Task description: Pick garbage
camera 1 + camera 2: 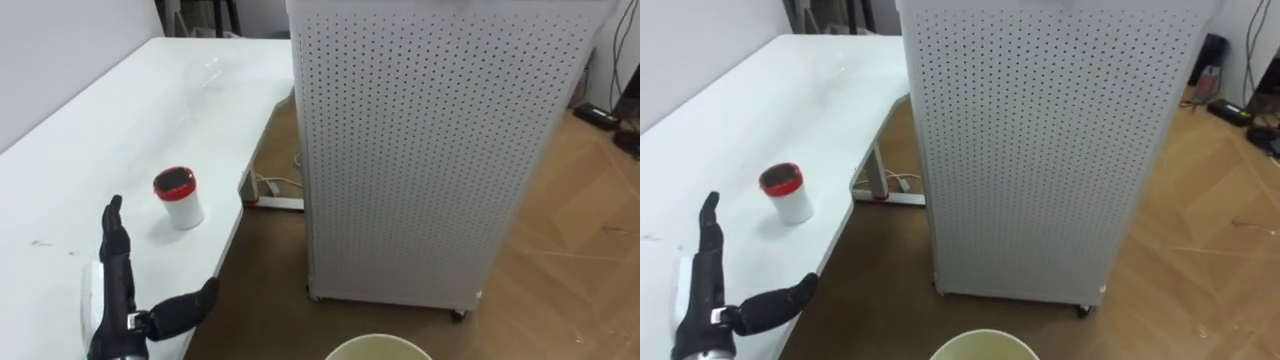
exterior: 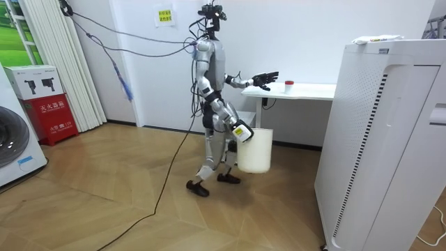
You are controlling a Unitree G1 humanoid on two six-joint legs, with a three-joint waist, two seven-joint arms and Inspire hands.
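While the robot stands at the end of the white table [image 2: 313, 91], in the middle of the room view, 1 tall white perforated cabinet [image 1: 430, 150] takes up the centre and right of the eye views. It stands on the wood floor [image 1: 560, 260] just beside the table's edge. The table runs from the lower left to the upper middle of those frames. A white bucket [image 2: 255, 152] hangs low at the robot's side by its right hand [image 2: 240, 131], which grips it; the bucket's rim shows at the bottom middle of the eye views. The left hand [image 1: 118, 285] is over the table in the lower left, fingers straight, thumb spread wide, holding nothing. 1 small white cup with a red lid [image 1: 179, 198], the garbage, stands upright on the table just up and right of that hand's fingertips, apart from them.
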